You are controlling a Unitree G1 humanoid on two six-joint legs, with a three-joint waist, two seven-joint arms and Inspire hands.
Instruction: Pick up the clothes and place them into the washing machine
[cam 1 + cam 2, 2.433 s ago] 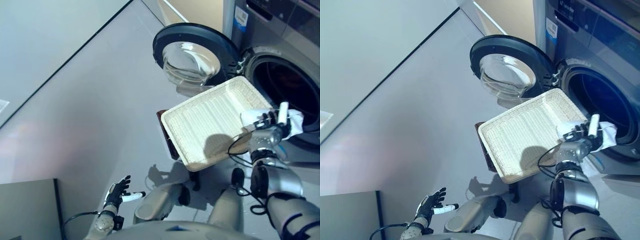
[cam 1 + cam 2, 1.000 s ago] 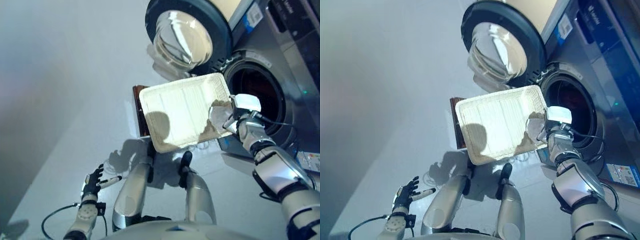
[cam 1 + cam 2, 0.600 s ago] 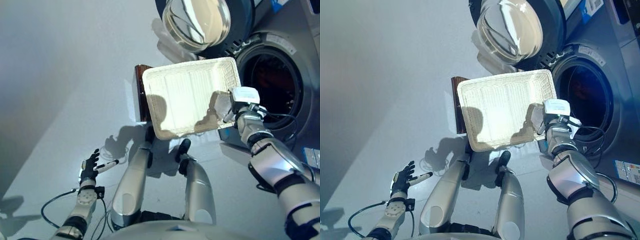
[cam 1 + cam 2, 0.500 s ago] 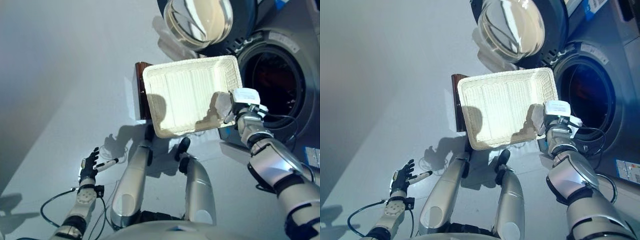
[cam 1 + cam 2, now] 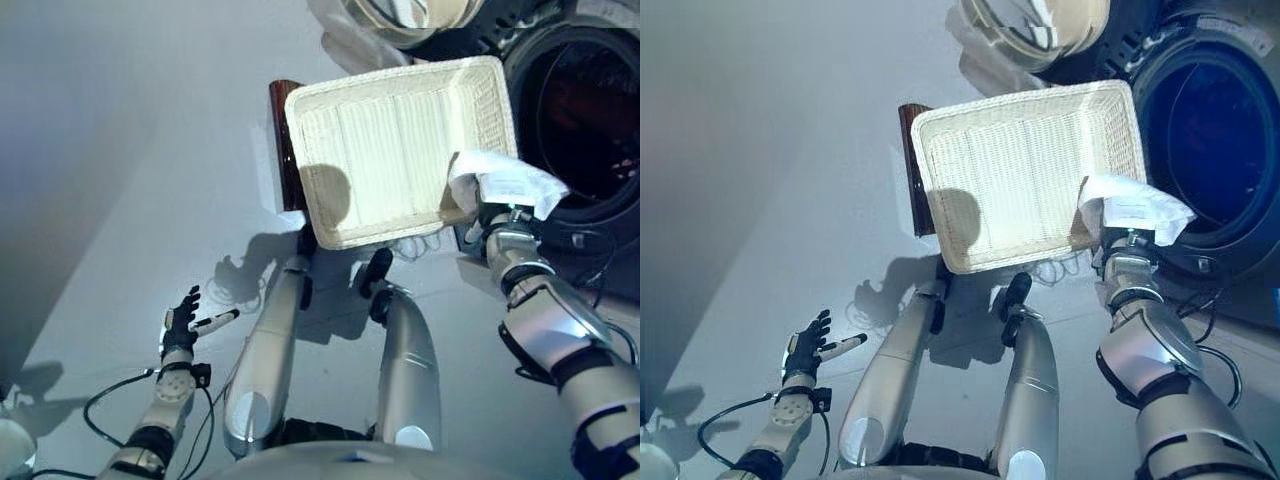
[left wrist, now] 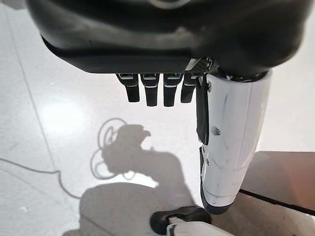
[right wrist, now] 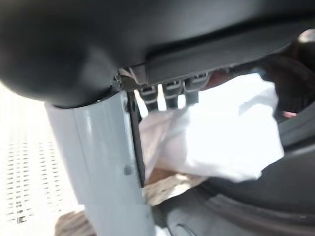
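Where pale floor [image 5: 120, 150] spreads, right hand [image 7: 162, 96] open at white cloth [image 5: 505, 180], left hand [image 5: 180, 325] open.

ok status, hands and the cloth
Right hand open at white cloth at white wicker basket rim, beside open washer drum. Left hand open, idle. Nothing blocking.

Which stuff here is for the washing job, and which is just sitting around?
For the job:
white cloth at the right hand
washing machine
white basket

Just around:
brown stand under the basket
left hand, idle and open
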